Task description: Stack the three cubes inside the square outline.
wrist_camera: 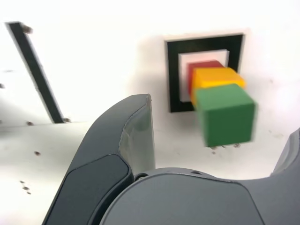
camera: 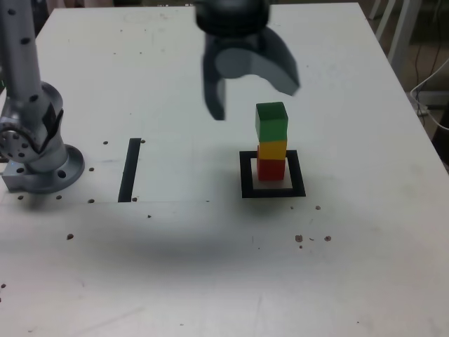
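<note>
White table (camera: 168, 281): stacked green (camera: 271, 122), yellow (camera: 272, 149) and red cubes (camera: 271, 170) inside square outline (camera: 297, 174); hand (camera: 254, 107), released, at their eleven o'clock in the exterior view.

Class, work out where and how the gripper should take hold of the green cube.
Probably best: grip two opposite upright side faces of the green cube, coming from above with the fingers open. It is the topmost block, with flat faces and nothing resting on it, while the yellow cube sits directly beneath.
</note>
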Robot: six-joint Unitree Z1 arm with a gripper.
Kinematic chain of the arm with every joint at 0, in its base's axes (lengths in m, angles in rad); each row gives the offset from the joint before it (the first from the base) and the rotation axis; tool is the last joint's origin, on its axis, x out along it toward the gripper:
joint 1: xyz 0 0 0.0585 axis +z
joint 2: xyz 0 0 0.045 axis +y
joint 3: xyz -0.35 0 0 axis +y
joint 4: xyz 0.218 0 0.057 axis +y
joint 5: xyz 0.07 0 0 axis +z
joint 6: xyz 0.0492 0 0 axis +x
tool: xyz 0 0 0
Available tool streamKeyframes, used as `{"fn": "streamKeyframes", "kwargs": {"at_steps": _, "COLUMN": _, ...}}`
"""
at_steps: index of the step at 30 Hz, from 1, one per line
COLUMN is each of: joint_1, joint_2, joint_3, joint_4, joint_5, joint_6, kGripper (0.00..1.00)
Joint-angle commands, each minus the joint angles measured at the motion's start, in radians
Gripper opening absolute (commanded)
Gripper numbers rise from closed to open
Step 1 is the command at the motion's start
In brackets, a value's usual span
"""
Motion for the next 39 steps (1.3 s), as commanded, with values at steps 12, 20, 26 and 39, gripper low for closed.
{"fn": "streamKeyframes", "kwargs": {"at_steps": 12, "joint_1": -0.003, "joint_2": -0.253, "joint_3": 0.339, "joint_4": -0.039, "joint_5": -0.004, "joint_6": 0.0, "kGripper": 0.99}}
{"fn": "streamKeyframes", "kwargs": {"at_steps": 20, "joint_1": -0.004, "joint_2": -0.281, "joint_3": 0.451, "joint_4": -0.064, "joint_5": -0.017, "joint_6": -0.023, "kGripper": 0.99}}
{"fn": "streamKeyframes", "kwargs": {"at_steps": 26, "joint_1": -0.004, "joint_2": -0.273, "joint_3": 0.521, "joint_4": -0.099, "joint_5": -0.016, "joint_6": -0.045, "kGripper": 0.99}}
{"fn": "streamKeyframes", "kwargs": {"at_steps": 39, "joint_1": -0.041, "joint_2": -0.267, "joint_3": 0.634, "joint_4": -0.208, "joint_5": -0.056, "joint_6": -0.077, "kGripper": 0.99}}
